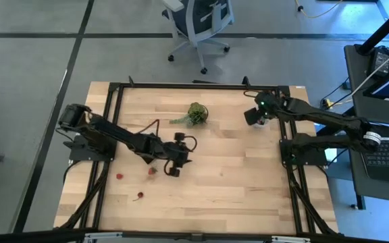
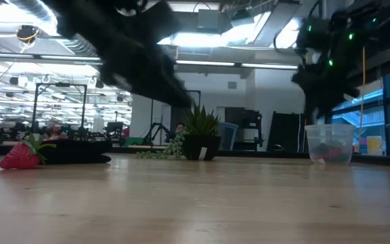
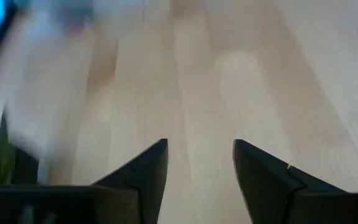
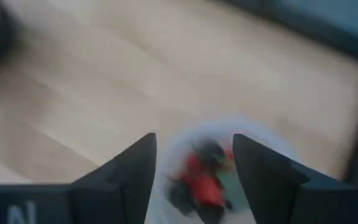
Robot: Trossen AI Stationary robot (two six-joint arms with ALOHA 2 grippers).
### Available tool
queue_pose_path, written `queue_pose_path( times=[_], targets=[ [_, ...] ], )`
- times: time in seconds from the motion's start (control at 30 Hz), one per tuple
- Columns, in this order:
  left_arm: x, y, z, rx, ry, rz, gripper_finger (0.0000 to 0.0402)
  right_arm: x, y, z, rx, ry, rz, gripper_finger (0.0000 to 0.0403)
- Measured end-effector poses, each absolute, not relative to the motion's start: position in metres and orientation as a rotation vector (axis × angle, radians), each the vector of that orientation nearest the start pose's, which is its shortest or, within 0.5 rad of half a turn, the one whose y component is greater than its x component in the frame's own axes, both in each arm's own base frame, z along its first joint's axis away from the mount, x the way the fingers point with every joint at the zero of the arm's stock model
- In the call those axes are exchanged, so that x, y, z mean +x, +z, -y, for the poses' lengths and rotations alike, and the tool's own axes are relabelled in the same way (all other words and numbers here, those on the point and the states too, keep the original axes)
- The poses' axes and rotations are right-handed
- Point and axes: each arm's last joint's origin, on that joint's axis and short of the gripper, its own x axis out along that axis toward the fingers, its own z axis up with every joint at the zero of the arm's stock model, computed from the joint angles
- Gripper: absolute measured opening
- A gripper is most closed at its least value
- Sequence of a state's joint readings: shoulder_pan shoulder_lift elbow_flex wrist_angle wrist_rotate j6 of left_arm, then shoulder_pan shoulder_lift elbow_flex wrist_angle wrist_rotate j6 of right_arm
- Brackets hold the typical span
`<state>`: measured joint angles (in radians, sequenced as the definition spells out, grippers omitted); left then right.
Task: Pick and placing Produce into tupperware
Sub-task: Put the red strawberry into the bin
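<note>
on the table [image 1: 248, 189] lie three loose berries [image 1: 152, 171].

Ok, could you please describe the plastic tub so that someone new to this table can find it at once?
Look at the wooden table, far edge on the right arm's side, under the right gripper. There stands the tupperware, a small round translucent tub holding red and dark produce. Unlike the green leafy clump nearby, it is see-through.

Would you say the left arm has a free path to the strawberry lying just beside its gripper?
Probably yes. The left gripper is open and empty over bare wood, and the strawberry lies right next to it with nothing between them. The right gripper is far off, above the tupperware.
</note>
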<state>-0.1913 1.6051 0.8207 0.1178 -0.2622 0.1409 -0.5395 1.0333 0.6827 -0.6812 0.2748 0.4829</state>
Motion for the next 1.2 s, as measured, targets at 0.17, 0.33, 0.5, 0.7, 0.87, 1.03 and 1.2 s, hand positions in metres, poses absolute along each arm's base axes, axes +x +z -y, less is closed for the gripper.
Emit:
queue_pose_path(
  times=[0.17,0.33,0.5,0.7,0.87,1.03,1.2],
  targets=[
    [0.284,0.195,0.052,0.079,0.112,-0.804,0.0174,0.171,0.245,0.086,0.429,-0.809,-0.637,0.0226],
    [0.261,0.211,0.065,-0.006,0.106,-0.843,0.0174,0.189,0.255,0.067,0.363,-0.662,-0.525,0.0227],
    [0.246,0.218,0.079,-0.095,0.090,-0.862,0.0174,0.202,0.253,0.056,0.323,-0.588,-0.511,0.0227],
    [0.240,0.218,0.094,-0.095,-0.023,-0.894,0.0174,0.217,0.243,0.055,0.298,-0.564,-0.538,0.0227],
    [0.235,0.215,0.091,-0.273,0.129,-0.946,0.0174,0.227,0.231,0.057,0.297,-0.569,-0.579,0.0227],
    [0.222,0.206,0.077,-0.387,0.380,-1.071,0.0174,0.235,0.222,0.058,0.293,-0.571,-0.602,0.0227],
    [0.226,0.205,0.068,-0.470,0.396,-1.087,0.0174,0.239,0.219,0.059,0.291,-0.569,-0.595,0.0227]
  ],
)
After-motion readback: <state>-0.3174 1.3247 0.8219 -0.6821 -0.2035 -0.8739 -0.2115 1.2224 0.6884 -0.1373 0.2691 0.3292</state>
